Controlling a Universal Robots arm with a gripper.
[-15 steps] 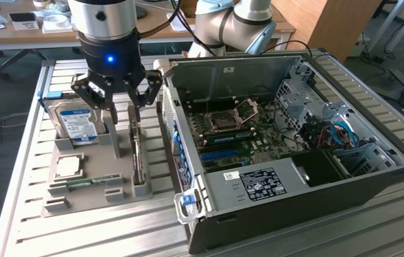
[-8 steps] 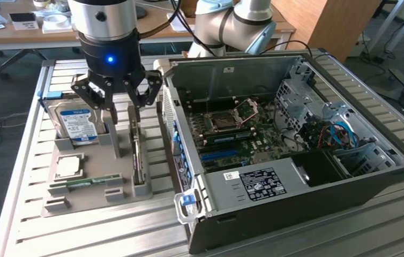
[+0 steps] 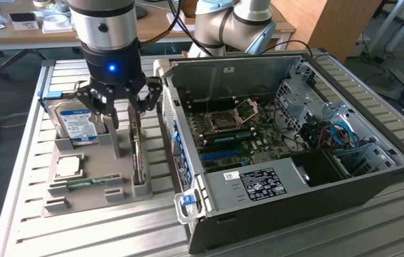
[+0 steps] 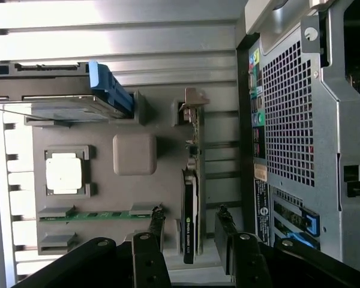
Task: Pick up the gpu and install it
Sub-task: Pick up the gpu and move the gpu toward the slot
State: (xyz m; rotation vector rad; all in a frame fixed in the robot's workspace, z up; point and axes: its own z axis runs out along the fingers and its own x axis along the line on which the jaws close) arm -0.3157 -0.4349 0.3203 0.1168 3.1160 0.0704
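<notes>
Slats of a metal desk (image 3: 23, 214) carry an open computer case (image 3: 287, 155) and, just beside the case's back panel, a grey tray (image 3: 95, 155). The graphics card (image 3: 139, 160) stands on its long edge in the tray slot nearest the case, running alongside that panel. Farther from the case, the same tray holds an upright hard drive (image 3: 77, 126), a processor chip (image 3: 68, 166) lying flat and a memory stick (image 3: 88, 182) in its groove. The arm (image 3: 105, 32) comes straight down beside the case, and its pincer (image 3: 123, 112) hangs over the tray, spread and holding nothing. From this angle I cannot tell how far its tips are from the card's top edge.

On the wrist camera, the case's perforated back panel (image 4: 288, 120) fills one side, with the tray (image 4: 162, 186) lying on the desk (image 4: 108, 36) next to it. The card (image 4: 191, 186) sits in the slot closest to the case, thin edge up. Its silver bracket is at the end away from the fingers, with green board below it and a black part nearest the camera. The pincer (image 4: 190, 211) straddles that black part: one of the fingers (image 4: 157, 231) is on the side away from the case, the other on the case side, with a clear gap between each and the card. The hard drive (image 4: 54, 102), the chip (image 4: 64, 173) and the memory stick (image 4: 90, 214) lie farther from the case than the card.
</notes>
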